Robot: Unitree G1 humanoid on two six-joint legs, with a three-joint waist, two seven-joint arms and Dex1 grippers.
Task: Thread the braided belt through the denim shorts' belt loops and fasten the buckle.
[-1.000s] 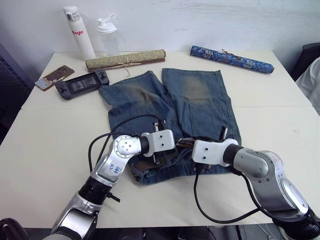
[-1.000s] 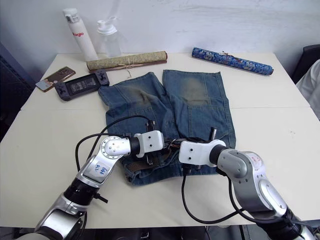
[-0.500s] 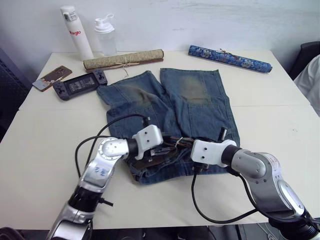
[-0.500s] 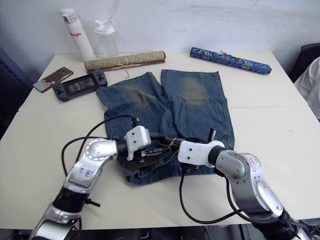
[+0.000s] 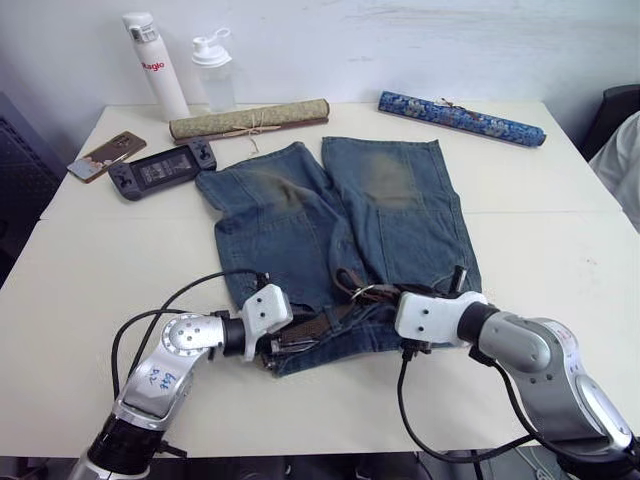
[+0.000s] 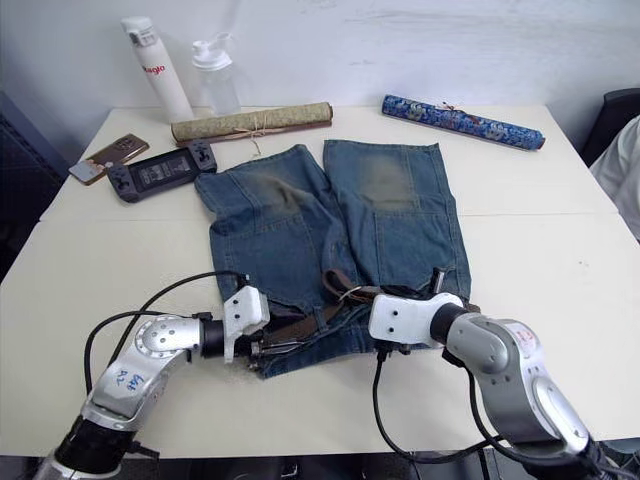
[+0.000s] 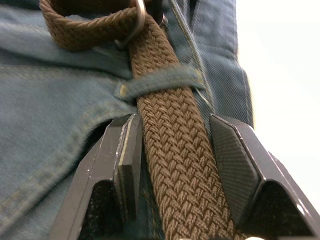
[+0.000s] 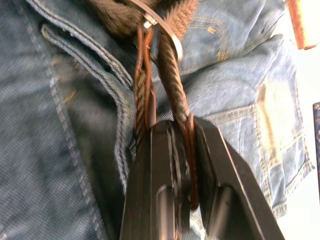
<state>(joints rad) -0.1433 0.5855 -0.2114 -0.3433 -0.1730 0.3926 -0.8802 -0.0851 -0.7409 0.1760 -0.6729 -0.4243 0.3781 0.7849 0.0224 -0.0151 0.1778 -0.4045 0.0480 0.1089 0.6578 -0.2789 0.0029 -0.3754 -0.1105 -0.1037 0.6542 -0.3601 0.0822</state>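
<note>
The denim shorts (image 5: 390,215) lie flat mid-table, waistband toward me. The braided belt (image 5: 322,322) runs brown along the waistband and passes under one of the belt loops (image 7: 160,82). Its silver buckle (image 5: 362,293) sits near the waistband's middle with a loop of strap beside it. My left gripper (image 5: 283,343) is at the waistband's left corner, open, its fingers (image 7: 125,150) on either side of the strap. My right gripper (image 8: 172,125) is just right of the buckle, shut on the strap's thin edge.
Along the table's far side stand a white bottle (image 5: 155,62), a clear bottle (image 5: 213,70), an olive scroll (image 5: 250,118) and a blue scroll (image 5: 460,118). A game controller (image 5: 160,170) and a phone (image 5: 103,155) lie at the left. A person's sleeve (image 5: 622,165) shows at the right edge.
My left gripper slid left along the waistband to the shorts' left corner. The buckle and a loop of strap now show clearly. My right gripper shifted slightly right.
</note>
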